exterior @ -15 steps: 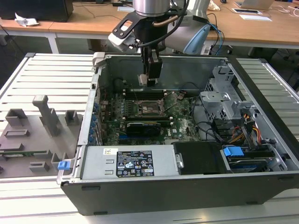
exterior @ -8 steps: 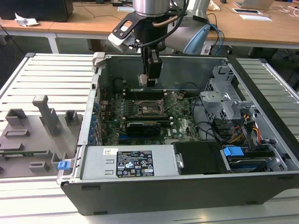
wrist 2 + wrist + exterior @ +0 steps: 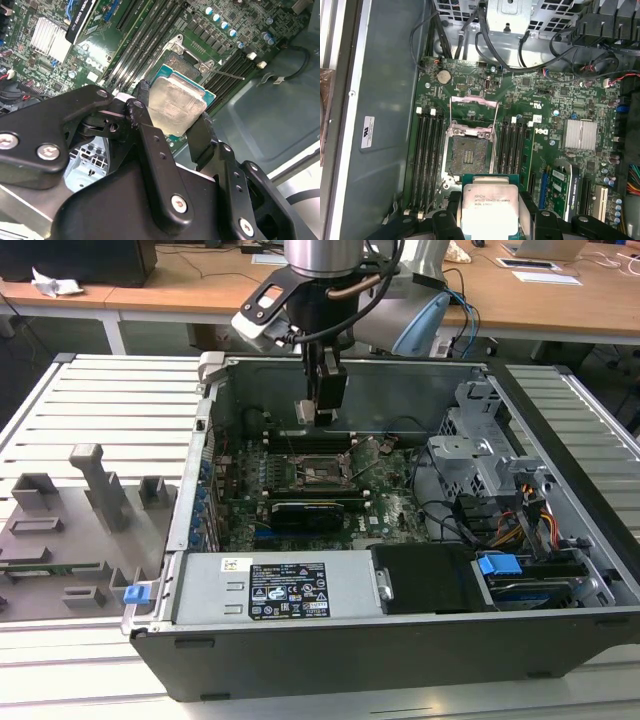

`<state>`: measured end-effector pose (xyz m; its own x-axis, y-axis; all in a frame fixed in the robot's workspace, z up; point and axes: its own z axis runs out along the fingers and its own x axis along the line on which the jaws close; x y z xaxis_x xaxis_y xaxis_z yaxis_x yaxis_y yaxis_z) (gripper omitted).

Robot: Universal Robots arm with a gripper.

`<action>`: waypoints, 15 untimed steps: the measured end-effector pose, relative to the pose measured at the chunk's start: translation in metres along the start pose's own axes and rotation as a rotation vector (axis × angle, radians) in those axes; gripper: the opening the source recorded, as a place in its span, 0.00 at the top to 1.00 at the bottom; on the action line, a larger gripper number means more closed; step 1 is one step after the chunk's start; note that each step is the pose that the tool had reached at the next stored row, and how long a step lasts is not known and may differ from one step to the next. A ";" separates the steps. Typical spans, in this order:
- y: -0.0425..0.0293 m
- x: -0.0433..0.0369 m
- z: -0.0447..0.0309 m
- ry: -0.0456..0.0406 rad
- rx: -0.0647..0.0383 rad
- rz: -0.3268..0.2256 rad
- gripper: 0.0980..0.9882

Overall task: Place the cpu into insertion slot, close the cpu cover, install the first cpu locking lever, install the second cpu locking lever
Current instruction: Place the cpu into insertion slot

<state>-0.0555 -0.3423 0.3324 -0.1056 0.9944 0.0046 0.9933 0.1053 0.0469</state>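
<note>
My gripper (image 3: pixel 320 412) is shut on the cpu (image 3: pixel 306 411) and hangs inside the open computer case, above the motherboard. In both wrist views the cpu (image 3: pixel 177 105) (image 3: pixel 490 205), a silver-topped square chip on a green base, sits clamped between the two black fingers (image 3: pixel 141 117) (image 3: pixel 447 220). The insertion slot (image 3: pixel 468 155) (image 3: pixel 186 62) (image 3: pixel 318 473) lies uncovered and dark below the chip, a short way from it. Beyond the slot the cpu cover (image 3: pixel 472 108) stands swung open. A thin locking lever (image 3: pixel 226 74) sticks out beside the socket.
Long black memory slots (image 3: pixel 427 150) flank the socket on both sides. A black expansion card (image 3: pixel 310 510) lies in front of it. A drive cage (image 3: pixel 480 455) with cables stands at the exterior view's right, and a grey fixture tray (image 3: pixel 70 530) lies outside the case.
</note>
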 end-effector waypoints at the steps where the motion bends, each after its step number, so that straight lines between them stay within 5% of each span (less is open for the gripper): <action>1: 0.0000 0.0000 0.0001 0.0000 0.000 0.000 0.50; 15: -0.0004 0.0007 0.0089 -0.0008 0.000 0.017 0.50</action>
<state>-0.0555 -0.3416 0.3235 -0.0882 0.9961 0.0046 0.9950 0.0879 0.0469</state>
